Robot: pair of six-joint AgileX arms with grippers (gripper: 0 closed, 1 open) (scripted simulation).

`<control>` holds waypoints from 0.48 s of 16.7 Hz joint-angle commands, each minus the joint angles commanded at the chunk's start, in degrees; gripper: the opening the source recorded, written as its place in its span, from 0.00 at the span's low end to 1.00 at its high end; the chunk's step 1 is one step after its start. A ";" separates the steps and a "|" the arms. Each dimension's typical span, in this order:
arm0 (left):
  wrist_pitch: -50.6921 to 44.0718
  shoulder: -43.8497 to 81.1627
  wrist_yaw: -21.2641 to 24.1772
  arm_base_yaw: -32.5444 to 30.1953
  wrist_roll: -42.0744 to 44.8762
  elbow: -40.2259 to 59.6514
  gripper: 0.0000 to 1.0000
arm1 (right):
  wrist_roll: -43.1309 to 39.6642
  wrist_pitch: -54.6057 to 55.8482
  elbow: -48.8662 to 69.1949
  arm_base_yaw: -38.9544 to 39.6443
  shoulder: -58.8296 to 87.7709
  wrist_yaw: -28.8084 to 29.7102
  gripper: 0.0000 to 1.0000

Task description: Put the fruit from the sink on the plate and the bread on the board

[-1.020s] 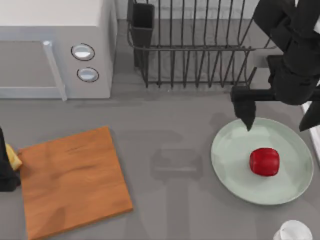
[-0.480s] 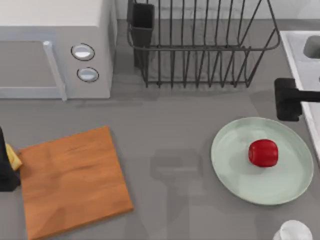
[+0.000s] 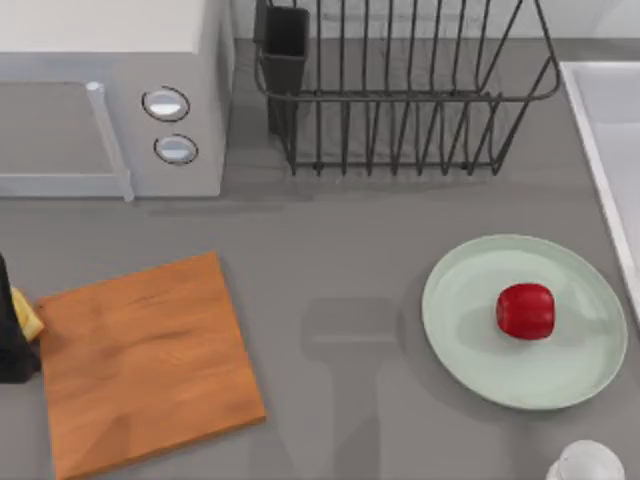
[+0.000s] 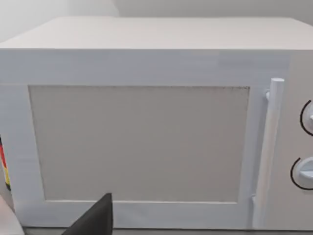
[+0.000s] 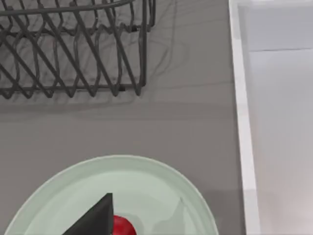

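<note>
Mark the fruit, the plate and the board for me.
fruit (image 3: 526, 311), top view, centre of its red top.
plate (image 3: 470, 340), top view, bare left part.
board (image 3: 145, 360), top view, middle of its surface.

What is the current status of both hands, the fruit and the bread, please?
Left hand at board's left edge, bread against it. Fruit on plate. Nothing in the way.

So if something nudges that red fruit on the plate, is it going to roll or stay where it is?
It would probably roll: the fruit looks rounded and glossy, so likely smooth and slippery. It sits loose near the middle of the plate, whose shallow rim might stop a gentle roll but probably not a firm push.
</note>
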 joint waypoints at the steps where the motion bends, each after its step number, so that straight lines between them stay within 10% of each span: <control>1: 0.00 0.00 0.00 0.00 0.00 0.00 1.00 | -1.28 3.72 -4.78 -1.24 -5.72 0.00 1.00; 8: 0.00 0.00 0.00 0.00 0.00 0.00 1.00 | -7.80 22.66 -27.16 -7.50 -29.99 -0.01 1.00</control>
